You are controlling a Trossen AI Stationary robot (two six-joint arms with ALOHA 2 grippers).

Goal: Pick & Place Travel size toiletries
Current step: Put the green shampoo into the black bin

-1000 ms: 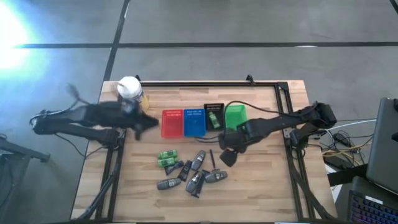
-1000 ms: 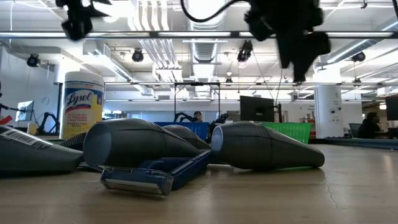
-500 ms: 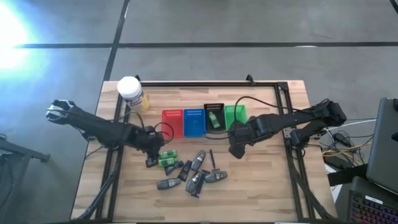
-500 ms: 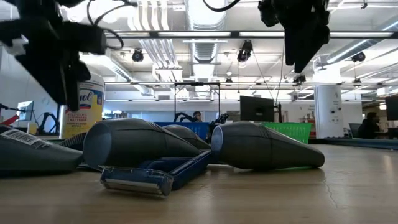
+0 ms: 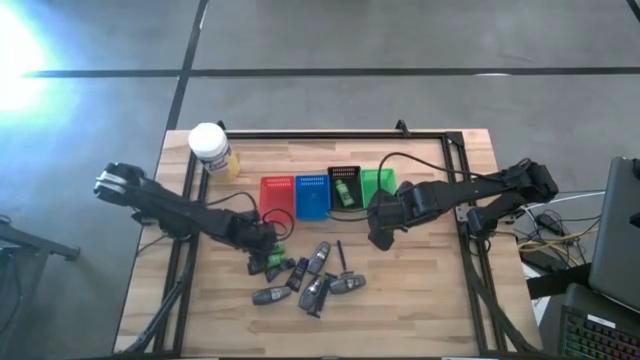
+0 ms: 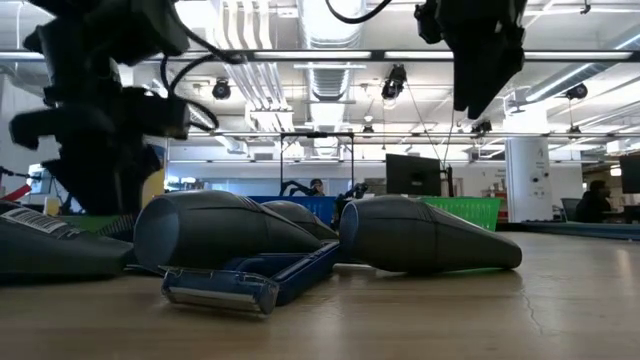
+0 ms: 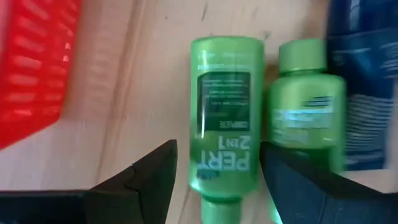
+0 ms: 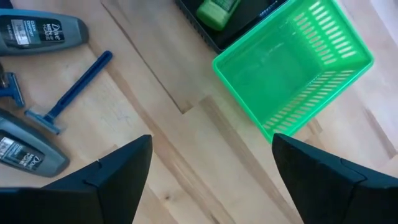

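Two green bottles (image 7: 225,115) lie side by side on the wooden table (image 5: 420,300), just in front of the red tray (image 5: 276,198), at the edge of a cluster of grey tubes (image 5: 318,262). The left gripper (image 7: 214,177) straddles the nearer bottle, fingers spread, not yet closed. The right gripper (image 8: 208,168), fingers wide apart and holding nothing, hovers beside the green tray (image 8: 292,71), well right of the red tray.
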